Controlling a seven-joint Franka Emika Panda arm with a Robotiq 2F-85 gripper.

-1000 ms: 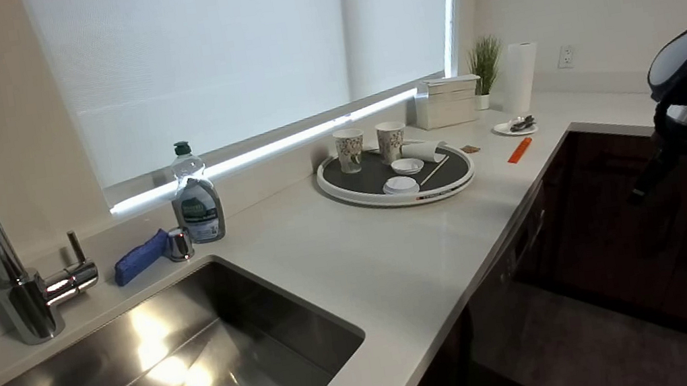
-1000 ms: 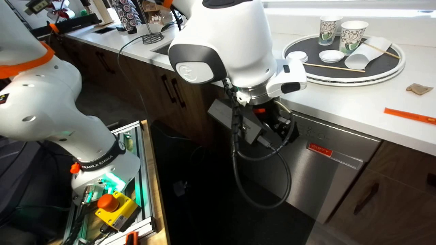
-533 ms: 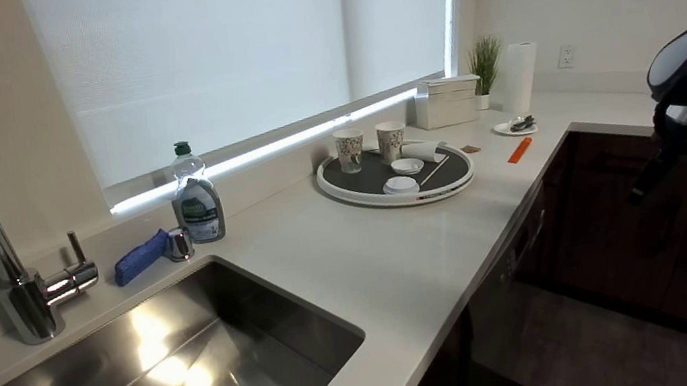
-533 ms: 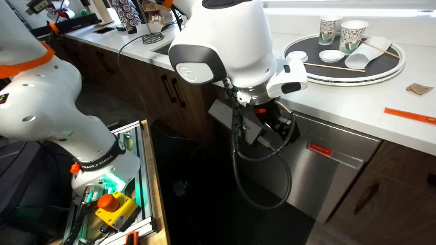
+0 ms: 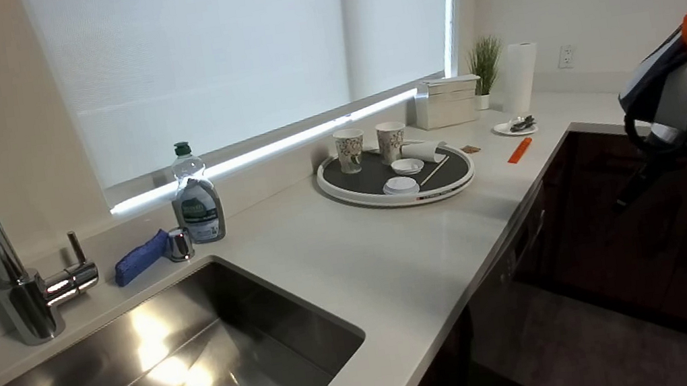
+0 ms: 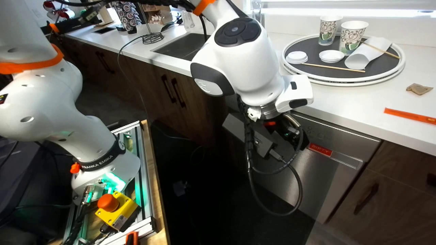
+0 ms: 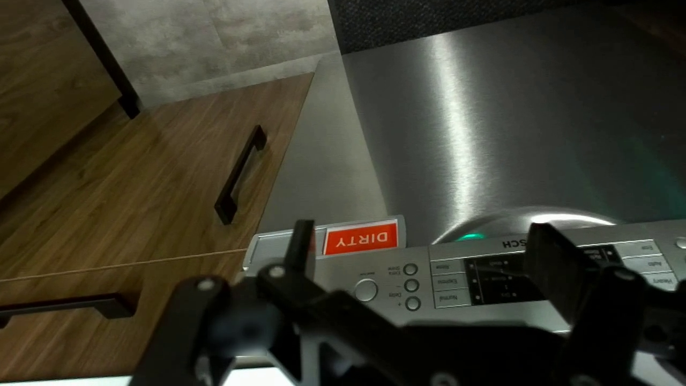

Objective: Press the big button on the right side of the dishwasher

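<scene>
The gripper [image 7: 423,236] stands wide, its two fingers [image 7: 301,244] well apart in the wrist view and nothing held between them; the big button [image 7: 365,290] shows uncovered in that gap, nearer one finger than the other, so I judge the step in hand to be lining up, the press likely not yet made; to do it well, bring the fingers together into one blunt tip, centre that tip on the button, then push square to the control panel [image 7: 482,313] with a short, gentle stroke and back off along the same line; a slanted push could slide aside and catch the three smaller buttons [image 7: 411,285] just beside it; the approach should also clear the white countertop [image 6: 351,107], whose edge juts above the front in an exterior view.

The big button itself looks round and silvery, wider than those three neighbours, with a smooth-seeming face inside a thin rim; its label [image 7: 368,274] is too small to read; it sits towards the right end of the brushed-steel dishwasher [image 7: 509,150] as one faces the door, just above the red DIRTY sign [image 6: 320,149] in an exterior view.
</scene>
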